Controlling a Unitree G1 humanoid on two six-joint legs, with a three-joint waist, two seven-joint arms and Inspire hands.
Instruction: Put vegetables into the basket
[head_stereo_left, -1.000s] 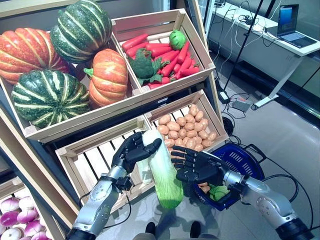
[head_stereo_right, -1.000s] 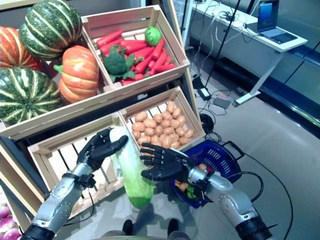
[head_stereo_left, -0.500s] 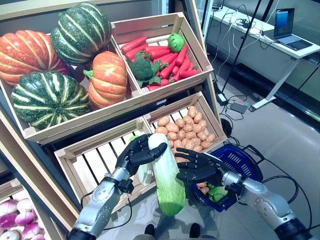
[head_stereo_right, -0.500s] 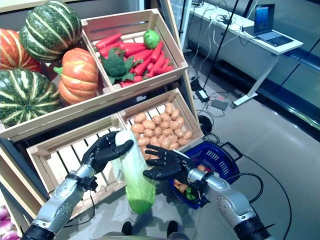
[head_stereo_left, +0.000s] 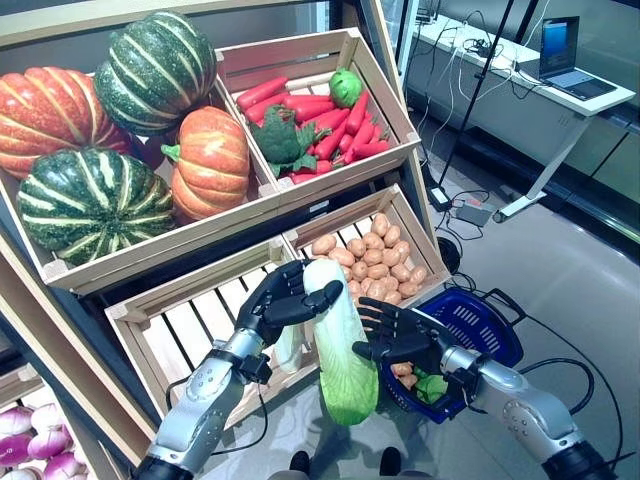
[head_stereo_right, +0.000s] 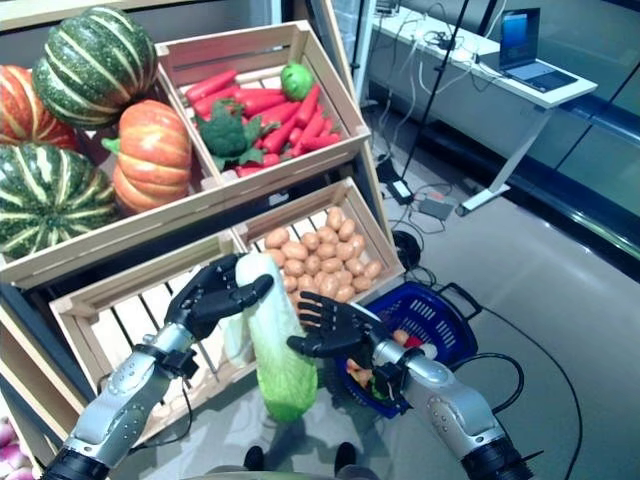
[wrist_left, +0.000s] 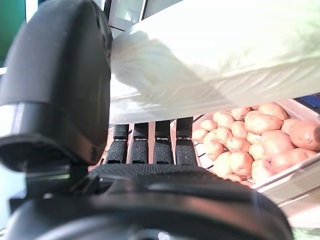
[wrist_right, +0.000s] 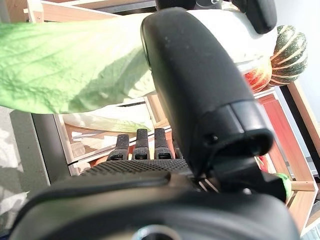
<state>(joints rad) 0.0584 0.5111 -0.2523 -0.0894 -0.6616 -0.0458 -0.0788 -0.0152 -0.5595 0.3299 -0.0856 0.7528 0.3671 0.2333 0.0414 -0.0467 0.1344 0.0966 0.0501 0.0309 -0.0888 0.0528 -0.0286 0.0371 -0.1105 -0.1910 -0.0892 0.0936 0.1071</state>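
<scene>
A long napa cabbage (head_stereo_left: 340, 345), white at the stalk and green at the leafy end, hangs upright in front of the lower crates. My left hand (head_stereo_left: 280, 300) is curled round its white upper end; the left wrist view shows the stalk (wrist_left: 215, 55) between thumb and fingers. My right hand (head_stereo_left: 405, 338) lies against the cabbage's right side with spread, straight fingers, the leaves (wrist_right: 65, 70) passing its thumb. The blue basket (head_stereo_left: 480, 320) stands on the floor just right of the right hand, with some vegetables inside.
A second cabbage (head_stereo_left: 287, 345) lies in the slatted lower left crate (head_stereo_left: 180, 320). Potatoes (head_stereo_left: 370, 260) fill the lower right crate. Above are carrots and broccoli (head_stereo_left: 320, 110) and pumpkins (head_stereo_left: 100, 130). Onions (head_stereo_left: 30, 455) sit lower left. A desk with a laptop (head_stereo_left: 560, 60) stands far right.
My left hand has carried the cabbage a little to the right, toward the basket, and its leafy end now hangs nearer the basket's rim. The view has shifted slightly.
</scene>
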